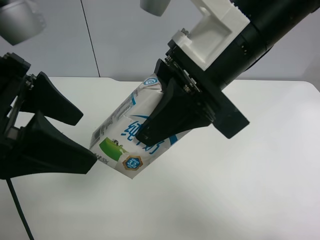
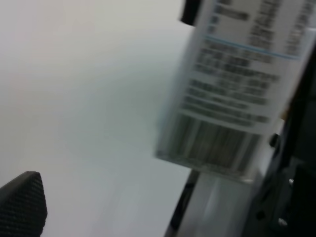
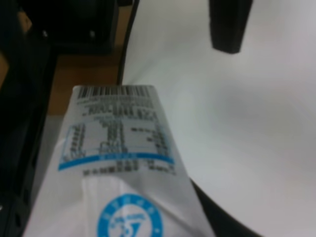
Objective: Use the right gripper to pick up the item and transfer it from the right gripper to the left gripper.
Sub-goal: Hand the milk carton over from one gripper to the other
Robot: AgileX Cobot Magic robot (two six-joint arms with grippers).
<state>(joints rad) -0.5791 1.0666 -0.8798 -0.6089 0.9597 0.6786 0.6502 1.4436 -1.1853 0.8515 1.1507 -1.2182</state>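
Exterior high view: the right gripper (image 1: 150,119) pinches the tilted milk carton (image 1: 121,136) above the white table (image 1: 230,195). At left, the left gripper (image 1: 86,138) is spread wide, its near fingertip just beside the carton.

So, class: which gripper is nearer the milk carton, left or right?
Right. The right gripper is clamped around the milk carton, holding it tilted. The left gripper sits open beside the carton's bottom end, its lower fingertip almost touching.
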